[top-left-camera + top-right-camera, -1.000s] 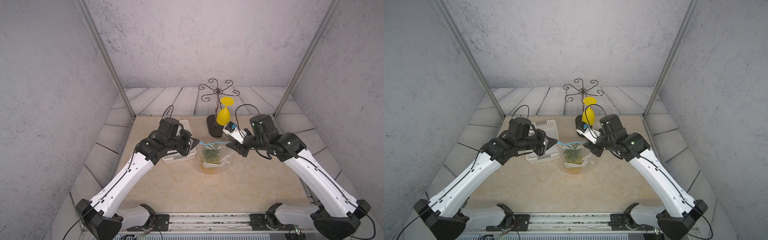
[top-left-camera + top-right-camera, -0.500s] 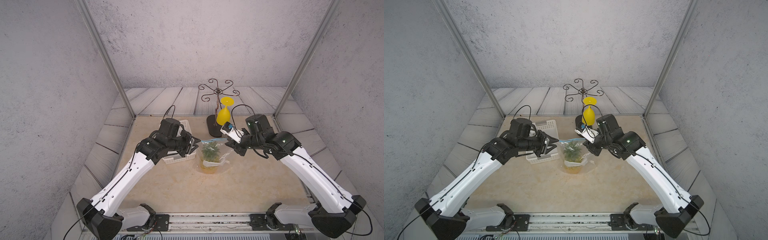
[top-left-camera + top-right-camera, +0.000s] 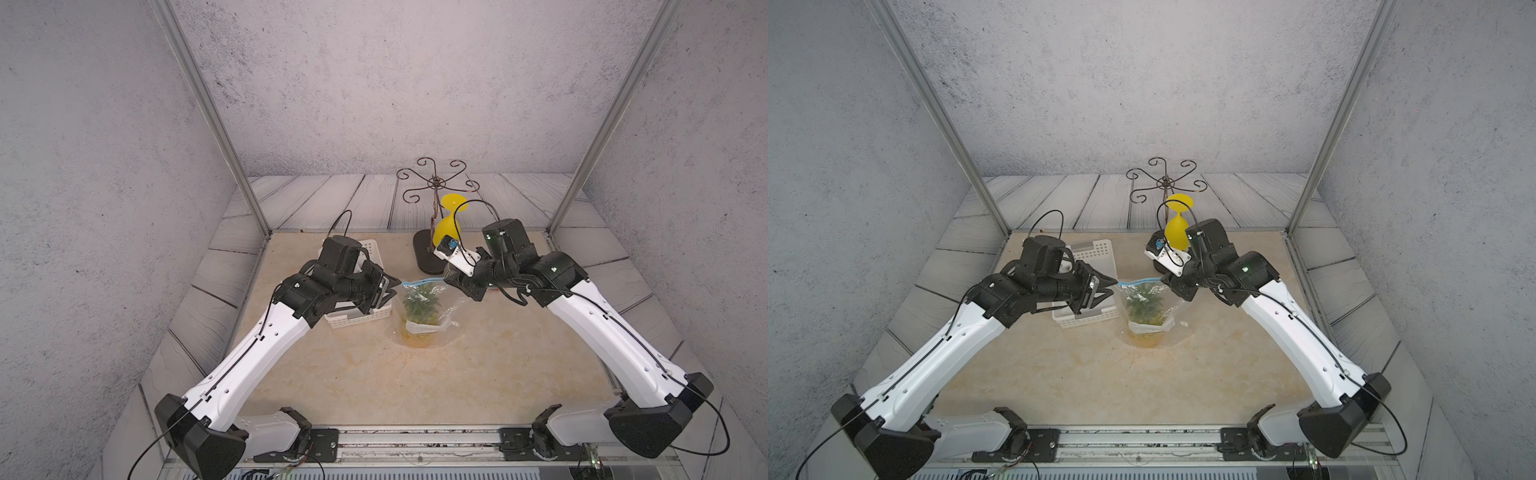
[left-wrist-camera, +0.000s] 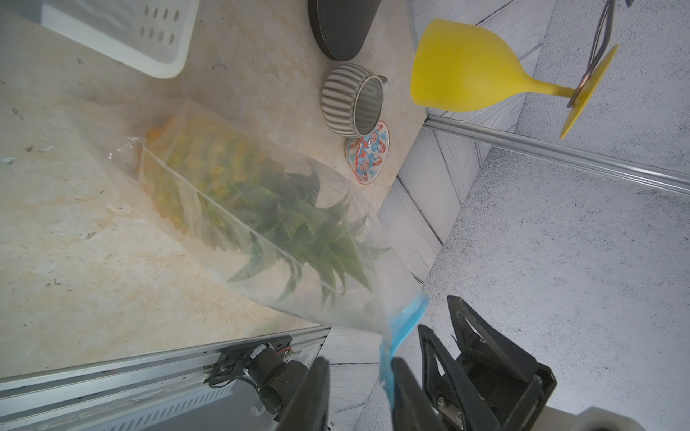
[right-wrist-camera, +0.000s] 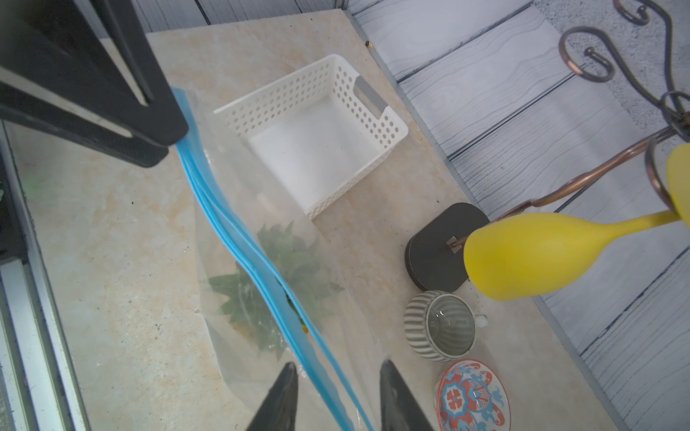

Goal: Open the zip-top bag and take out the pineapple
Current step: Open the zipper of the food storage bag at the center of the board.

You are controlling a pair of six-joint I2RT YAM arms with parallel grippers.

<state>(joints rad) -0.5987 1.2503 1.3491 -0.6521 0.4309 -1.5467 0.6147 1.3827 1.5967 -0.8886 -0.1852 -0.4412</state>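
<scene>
Left of centre in a top view, your left gripper (image 3: 1113, 287) now stands with its jaws spread; a second ago it was pinched on the bag's corner. In the wrist view the end of the zip strip (image 4: 403, 328) lies between the fingers, against one of them, unclamped. The white basket (image 3: 1100, 257) is just behind that arm.

Centre frame: the zip-top bag (image 3: 1177, 309) stands upright on the table (image 3: 1059, 374). The pineapple (image 3: 1144, 307) is fully inside, crown toward the mouth. A second ago the strip ran straight between your two grippers; now it still runs nearly straight. Its two tracks look parted along the middle stretch.

Right of centre: your right gripper (image 5: 338, 367) has eased wider too. Its jaws are apart and the strip runs loose between them. Neither gripper holds anything.

Reading: the pull on the seal looks finished, both ends let go. You cannot tell how wide the mouth is. Extraction not yet begun; you likely need to re-grip one lip before reaching for the crown.
</scene>
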